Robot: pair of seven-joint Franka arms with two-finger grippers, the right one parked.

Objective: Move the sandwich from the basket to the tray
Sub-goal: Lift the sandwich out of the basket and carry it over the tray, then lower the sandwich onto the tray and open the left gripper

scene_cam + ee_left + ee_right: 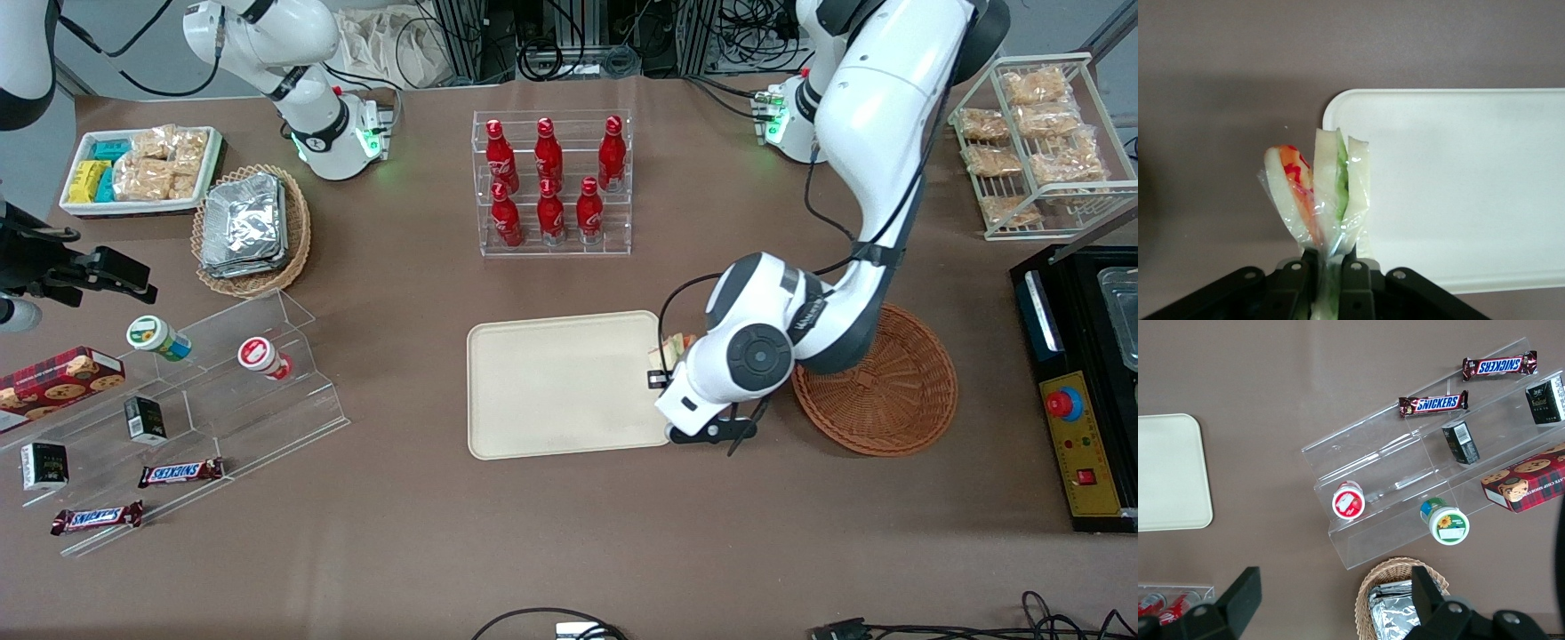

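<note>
Your fingers (1353,283) are closed on the lower end of the sandwich (1319,193), two black pads pinching the clear wrap so the wedge stands up out of them. From the wrist camera you can see the bread slices fanned apart: one part shows orange-red filling, the other a green layer between white slices. Your gripper (669,366) hangs above the edge of the tray (551,391) at the end nearest the working arm, and the sandwich (673,348) shows from the front only as a small sliver peeking out beside the wrist housing. In the wrist camera, the sandwich lines up with a rounded corner of the tray (1471,187), part over the pale surface and part over the brown table (1231,87). The tray's surface is bare. Just beside the tray, toward the working arm's end of the table (400,551), sits the round reddish-brown basket (889,400), partly covered by your arm, with nothing visible in the part that shows. Farther from the front camera than the tray stands a clear rack of red bottles (551,182).
</note>
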